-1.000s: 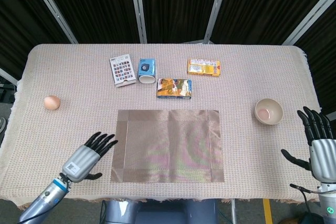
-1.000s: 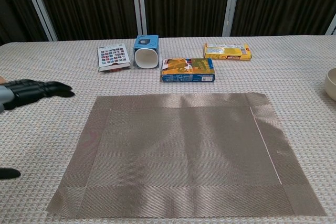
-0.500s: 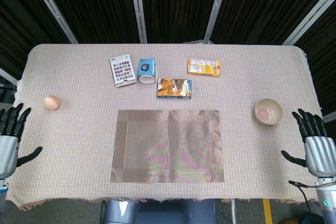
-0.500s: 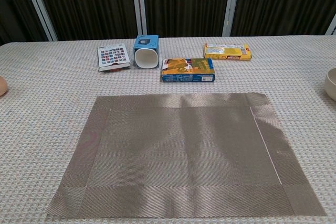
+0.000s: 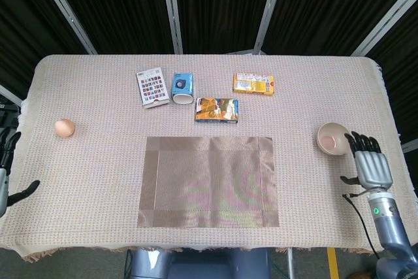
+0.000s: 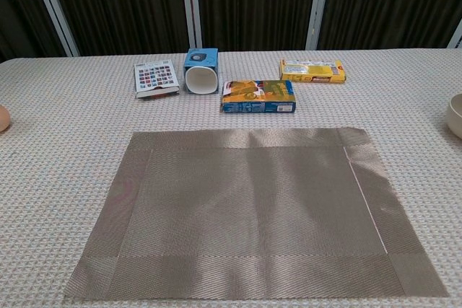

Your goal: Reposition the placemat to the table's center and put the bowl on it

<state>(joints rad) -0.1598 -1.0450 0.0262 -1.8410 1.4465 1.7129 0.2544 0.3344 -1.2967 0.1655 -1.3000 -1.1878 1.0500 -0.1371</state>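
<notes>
Placemat (image 5: 208,181): one, a tan woven rectangle lying flat at the middle of the table (image 5: 91,89), toward the near edge, with nothing on it. One bowl (image 5: 334,139), cream with a pinkish inside, stands upright on the cloth well to the right of the placemat; the chest view catches only its left rim at the frame edge.

Two hands show in the head view. The right hand (image 5: 369,165) is just beside the bowl on its near right side, fingers spread and extended, holding nothing; whether a fingertip touches the rim cannot be told. The left hand (image 5: 6,171) is only partly in frame at the table's left edge, its dark fingers apart and empty.

Across the far half of the table lie one card of small coloured squares (image 5: 151,87), one blue-and-white cup (image 5: 182,88) tipped on its side with its mouth toward the camera, one orange-and-blue box (image 5: 217,110) just beyond the placemat, and one yellow box (image 5: 253,83) further back and right. One egg (image 5: 64,127) sits alone near the left side.

A beige, textured cloth covers the whole table, with a fringe along the near edge. Behind it hang dark curtains crossed by pale metal frame bars.
</notes>
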